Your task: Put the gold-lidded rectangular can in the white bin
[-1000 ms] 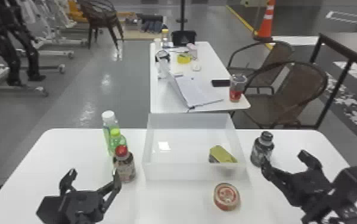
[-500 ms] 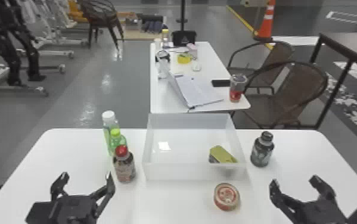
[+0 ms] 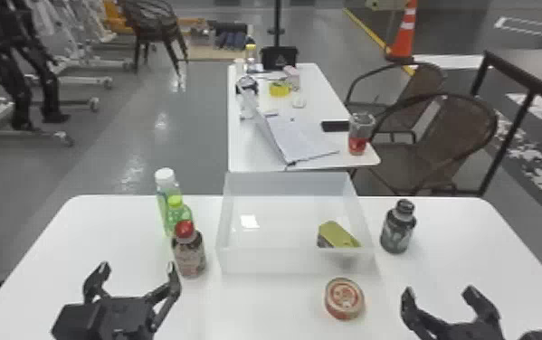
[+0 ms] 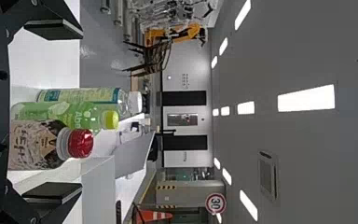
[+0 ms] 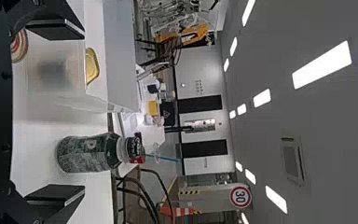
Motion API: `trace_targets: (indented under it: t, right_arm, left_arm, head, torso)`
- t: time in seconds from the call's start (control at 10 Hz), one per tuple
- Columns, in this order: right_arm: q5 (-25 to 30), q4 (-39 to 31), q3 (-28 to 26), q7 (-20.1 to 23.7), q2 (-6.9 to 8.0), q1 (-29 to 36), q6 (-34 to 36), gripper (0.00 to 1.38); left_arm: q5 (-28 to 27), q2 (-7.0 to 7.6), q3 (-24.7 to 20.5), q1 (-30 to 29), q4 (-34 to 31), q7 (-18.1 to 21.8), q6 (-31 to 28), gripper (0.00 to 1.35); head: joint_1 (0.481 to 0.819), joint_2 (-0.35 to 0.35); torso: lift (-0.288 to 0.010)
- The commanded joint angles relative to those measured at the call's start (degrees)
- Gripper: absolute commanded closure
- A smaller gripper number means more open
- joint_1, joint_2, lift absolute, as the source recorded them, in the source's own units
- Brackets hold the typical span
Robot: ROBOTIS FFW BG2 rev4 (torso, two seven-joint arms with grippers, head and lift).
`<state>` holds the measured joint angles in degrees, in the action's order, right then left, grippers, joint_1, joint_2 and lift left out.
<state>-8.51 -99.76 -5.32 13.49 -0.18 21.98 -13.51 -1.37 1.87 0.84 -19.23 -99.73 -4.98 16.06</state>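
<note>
Head view: Gold-lidded rectangular can inside the white bin, near its front right corner, lid up. That corner probably suited a right-side release; task judged complete. Left gripper and right gripper both released, empty, over the near part of the surface. Bin sits centrally, presumably for access by either arm. Round tin lies flat just in front; printed lid. Dark bottle upright at bin's right. Red-capped bottle, yellow-capped bottle and white-capped bottle clustered at its left, likely set aside from the drop area.

Left wrist view: Fingers spread, nothing gripped. Three bottles beyond, all labelled; large lettering on the red-capped one, pale lettering on the yellow-capped one. Wording not transcribed.

Right wrist view: Fingers wide, nothing gripped. Gold lid shows at the translucent bin wall; dark bottle, mottled label, stands ahead. Withdrawal should avoid nudging it.
</note>
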Motion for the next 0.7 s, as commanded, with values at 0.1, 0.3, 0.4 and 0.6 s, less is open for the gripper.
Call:
trace_targets:
  t: [0.1,0.3,0.4,0.6]
  right_arm:
    - [2.27,-1.84,0.14,-2.94,0.24,0.61,1.82,0.13]
    - [2.97,-2.19,0.14,-3.82,0.24,0.79,2.35,0.13]
    - [3.50,-2.63,0.05,-4.53,0.24,1.14,2.35,0.13]
    - [3.50,-2.98,0.05,-5.93,0.24,1.76,2.35,0.13]
  left_arm:
    - [-0.30,0.07,0.31,-0.02,-0.02,-0.39,-0.24,0.15]
    - [-0.47,0.15,0.31,-0.10,-0.02,-1.00,-0.15,0.15]
    - [-0.56,0.15,0.22,-0.28,-0.02,-1.53,0.12,0.15]
    - [-0.91,0.15,0.31,-0.46,-0.02,-2.67,0.55,0.15]
  head:
    - [0.549,0.000]
    - [0.549,0.000]
    - [0.549,0.000]
    - [0.549,0.000]
  torso:
    - [-0.100]
    - [-0.100]
    - [-0.100]
    - [-0.100]
